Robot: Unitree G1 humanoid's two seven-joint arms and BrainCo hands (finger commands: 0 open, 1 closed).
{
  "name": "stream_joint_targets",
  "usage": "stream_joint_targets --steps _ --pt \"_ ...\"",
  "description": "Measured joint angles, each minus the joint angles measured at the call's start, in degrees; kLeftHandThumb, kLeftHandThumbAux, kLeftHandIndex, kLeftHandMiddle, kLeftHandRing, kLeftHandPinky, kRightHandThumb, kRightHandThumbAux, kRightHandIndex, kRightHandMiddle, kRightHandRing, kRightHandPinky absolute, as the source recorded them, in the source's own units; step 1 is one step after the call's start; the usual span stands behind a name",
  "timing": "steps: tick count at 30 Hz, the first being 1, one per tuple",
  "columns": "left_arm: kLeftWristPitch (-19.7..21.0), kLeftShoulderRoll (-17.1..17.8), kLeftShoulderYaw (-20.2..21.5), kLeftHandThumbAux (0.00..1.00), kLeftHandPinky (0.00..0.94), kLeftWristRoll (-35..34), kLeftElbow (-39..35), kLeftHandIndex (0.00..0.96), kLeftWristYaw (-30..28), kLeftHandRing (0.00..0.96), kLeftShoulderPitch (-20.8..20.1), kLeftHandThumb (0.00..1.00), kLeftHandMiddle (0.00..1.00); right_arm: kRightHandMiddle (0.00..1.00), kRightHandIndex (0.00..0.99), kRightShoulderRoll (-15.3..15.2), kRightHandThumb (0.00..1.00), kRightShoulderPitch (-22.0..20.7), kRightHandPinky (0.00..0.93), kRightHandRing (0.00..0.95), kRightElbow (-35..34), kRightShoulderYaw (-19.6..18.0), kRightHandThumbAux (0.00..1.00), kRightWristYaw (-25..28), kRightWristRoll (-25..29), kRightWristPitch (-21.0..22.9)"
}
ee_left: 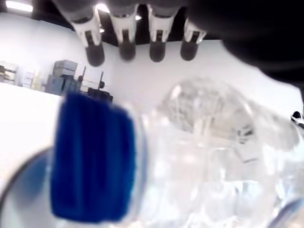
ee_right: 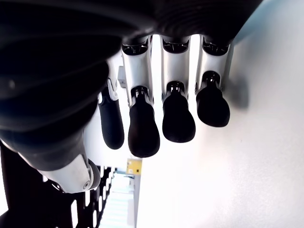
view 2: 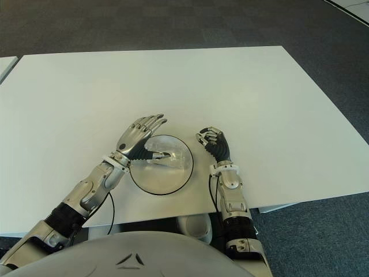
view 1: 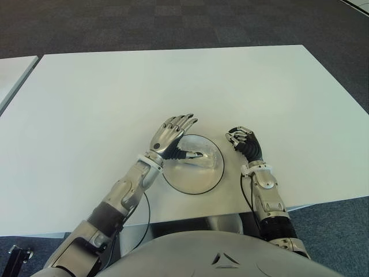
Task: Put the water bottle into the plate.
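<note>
The water bottle lies on the plate near the surface edge; left hand spread above it, right hand curled empty beside.

You have the plate near the table's front edge, with the water bottle lying on its side in it. Your left hand is over the plate's left rim; your right hand sits just right of it.

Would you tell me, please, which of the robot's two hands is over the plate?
The left hand, fingers spread above the water bottle lying in the plate. The right hand shows curled, beside the plate's right.
</note>
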Motion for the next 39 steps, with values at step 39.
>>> stream_joint_targets --steps 39 --pt "-14.7 -6.05 14.49 0.396 0.0 -15.99 0.1 0.0 15.11 0.0 9.45 0.066 0.0 0.773 0.437 -0.18 0.698 -0.19 0.758 0.764 -0.01 0.12 0.733 -0.35 -0.2 0.22"
